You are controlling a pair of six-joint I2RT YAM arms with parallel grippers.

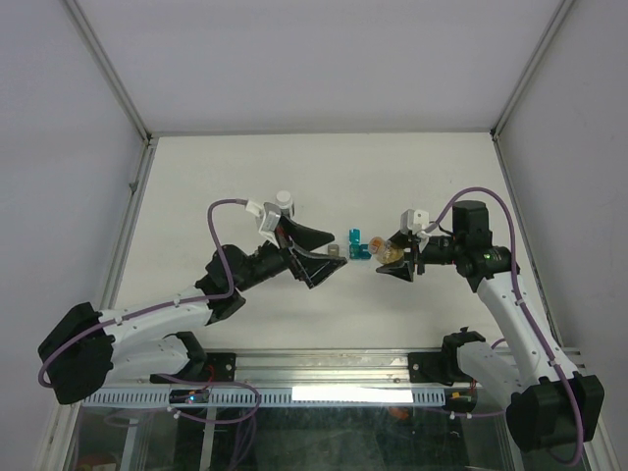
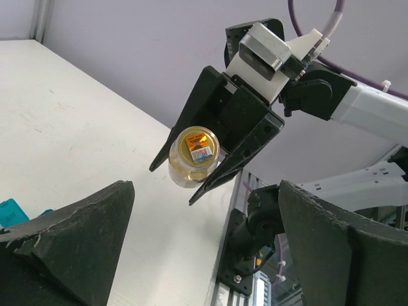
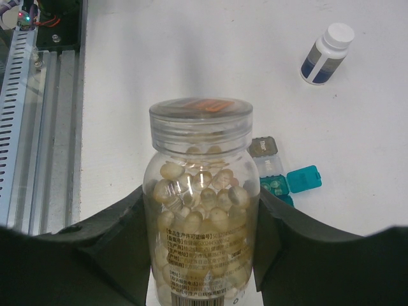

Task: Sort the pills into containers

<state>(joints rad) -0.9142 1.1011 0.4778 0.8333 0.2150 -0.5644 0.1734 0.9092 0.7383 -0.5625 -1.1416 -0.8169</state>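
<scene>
A clear pill bottle [image 3: 199, 210], full of pale round pills and with its lid on, is held sideways in my right gripper [image 3: 201, 213], which is shut on it. It also shows in the top view [image 1: 387, 255], and in the left wrist view [image 2: 194, 157]. The teal container [image 3: 278, 186] lies open with a few pills inside, just beyond the bottle. The grey container [image 3: 262, 146] sits next to it, lid shut. My left gripper [image 1: 327, 253] is open and empty, with the grey container [image 1: 337, 251] showing by its fingertips from above.
A white bottle with a blue label [image 3: 326, 52] stands farther back on the table, behind my left gripper [image 1: 285, 200]. A clear small box [image 3: 271, 166] lies between the grey and teal ones. The metal rail [image 1: 324, 365] runs along the near edge.
</scene>
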